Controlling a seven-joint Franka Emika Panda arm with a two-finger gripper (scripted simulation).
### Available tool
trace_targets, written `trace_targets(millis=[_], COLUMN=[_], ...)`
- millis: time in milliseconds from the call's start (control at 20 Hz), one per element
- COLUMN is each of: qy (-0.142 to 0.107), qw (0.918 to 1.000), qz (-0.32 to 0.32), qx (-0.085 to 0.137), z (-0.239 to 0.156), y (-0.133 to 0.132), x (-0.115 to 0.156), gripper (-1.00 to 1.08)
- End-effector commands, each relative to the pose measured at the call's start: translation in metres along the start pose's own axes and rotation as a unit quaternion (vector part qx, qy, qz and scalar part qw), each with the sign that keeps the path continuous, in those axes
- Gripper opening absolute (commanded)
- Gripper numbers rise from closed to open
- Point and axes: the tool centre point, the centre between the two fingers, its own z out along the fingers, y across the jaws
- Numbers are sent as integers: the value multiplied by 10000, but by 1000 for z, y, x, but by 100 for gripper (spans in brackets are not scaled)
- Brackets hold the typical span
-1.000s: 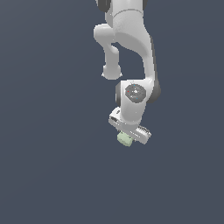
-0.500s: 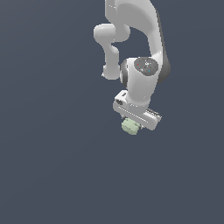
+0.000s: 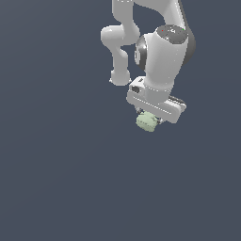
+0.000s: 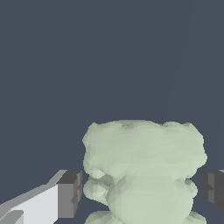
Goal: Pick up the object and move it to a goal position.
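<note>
The object (image 3: 146, 122) is a small pale green lump with rounded bumps. It hangs under the white gripper (image 3: 149, 118), held off the ground in the exterior view. In the wrist view the object (image 4: 142, 170) fills the space between the two grey fingertips (image 4: 70, 194), which press on its sides. The gripper (image 4: 142, 190) is shut on it. The fingers are mostly hidden behind the hand in the exterior view.
The white arm (image 3: 162, 52) reaches down from the top of the exterior view. A plain dark grey-blue surface (image 3: 56, 179) lies all around and below.
The arm has lifted the object upward and a little toward the exterior view's right, and it looms larger in view. The gripper stays shut on the object.
</note>
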Motion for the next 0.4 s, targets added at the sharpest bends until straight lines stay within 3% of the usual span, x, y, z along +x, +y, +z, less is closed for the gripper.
trace_targets(millis=[0, 350], qy=[-6, -11], qw=[10000, 10000], qz=[2, -1], qx=[-8, -9], z=[-11, -21], y=[0, -2], x=[-5, -8], gripper=[-100, -100])
